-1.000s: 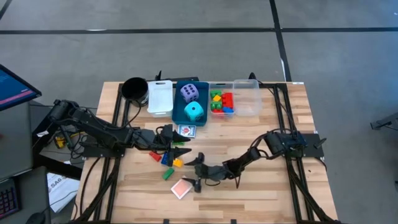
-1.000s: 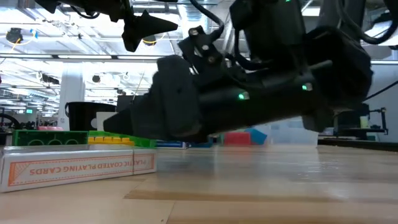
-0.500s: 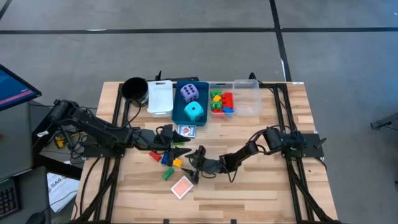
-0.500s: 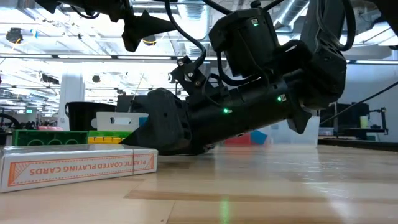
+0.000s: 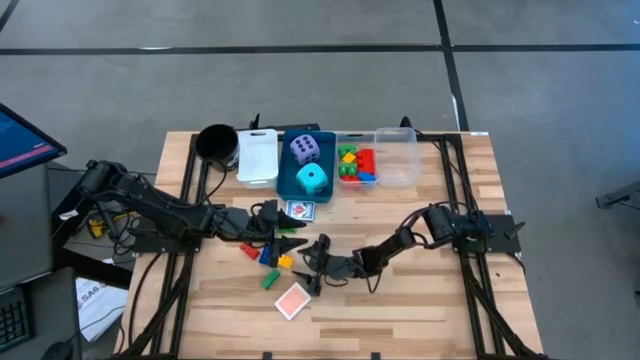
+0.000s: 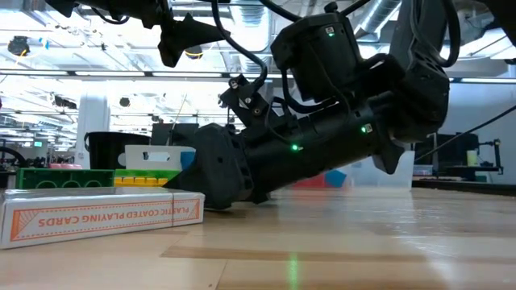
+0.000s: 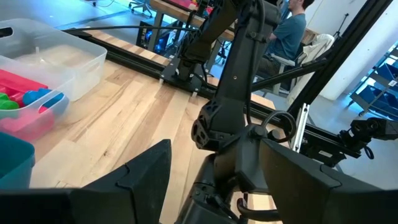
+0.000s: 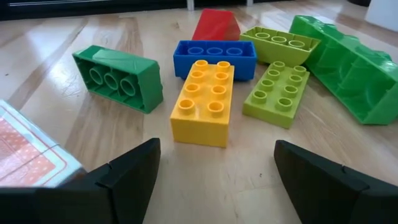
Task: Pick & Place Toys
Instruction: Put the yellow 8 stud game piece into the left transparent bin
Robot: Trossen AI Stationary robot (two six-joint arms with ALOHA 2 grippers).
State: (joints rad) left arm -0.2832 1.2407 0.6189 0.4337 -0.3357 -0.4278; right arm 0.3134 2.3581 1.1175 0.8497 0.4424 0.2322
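Note:
Several small bricks lie flat in a loose cluster on the table: a yellow brick (image 8: 202, 102) (image 5: 285, 262), a blue brick (image 8: 214, 57), a red brick (image 8: 216, 26) and green bricks (image 8: 118, 78) (image 8: 278, 93). My right gripper (image 8: 217, 186) (image 5: 312, 266) stands open just right of them, low over the table, with the yellow brick ahead of its fingers. A red-backed card box (image 5: 291, 301) (image 6: 97, 213) lies nearer the front edge. My left gripper (image 5: 298, 236) (image 7: 214, 186) hangs open above the cluster's far side, holding nothing.
Along the far edge stand a black cup (image 5: 215, 142), a white bin (image 5: 257, 157), a blue bin (image 5: 292, 180) holding a purple die (image 5: 305, 149) and a cyan die (image 5: 312, 179), and clear bins (image 5: 398, 160), one with bricks (image 5: 356, 165). A card (image 5: 300, 211) lies before the blue bin.
My right gripper has gone a short way toward the far edge and the brick cluster and has tipped its fingers further down toward the table, then stopped. Its fingers have stayed open. The bricks and the card box have not moved.

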